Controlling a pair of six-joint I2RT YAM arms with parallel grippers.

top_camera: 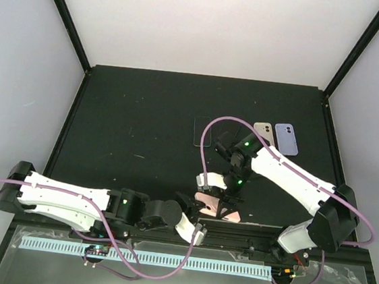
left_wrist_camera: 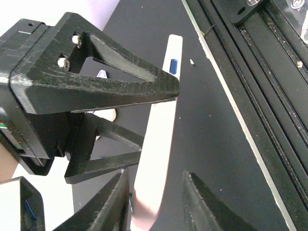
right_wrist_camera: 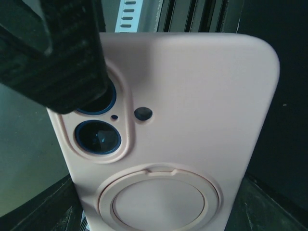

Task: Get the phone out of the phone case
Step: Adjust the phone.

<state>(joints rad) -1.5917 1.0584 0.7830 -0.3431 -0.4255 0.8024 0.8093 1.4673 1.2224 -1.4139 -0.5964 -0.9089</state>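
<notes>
Right gripper (top_camera: 230, 195) clamps the phone case (right_wrist_camera: 192, 106), phone (right_wrist_camera: 98, 136) inside; left gripper (left_wrist_camera: 156, 179) spread around its edge.

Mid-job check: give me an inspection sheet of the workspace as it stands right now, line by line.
Surface: black table top, one white speck near the front rail.
Job's things: pink cased phone at the near edge, phone not out of its case.
Clutter: beige phone case and lavender phone case at the far side, filled or empty cannot be told; clear rectangular item beside them.
Grippers: right gripper jaws clamped across the phone's width; left gripper jaws straddle its edge, with a gap on one side.
Cables: purple cable looped off the right arm, another under the left; neither on the phone.
Surroundings: white walls, black frame posts.
</notes>
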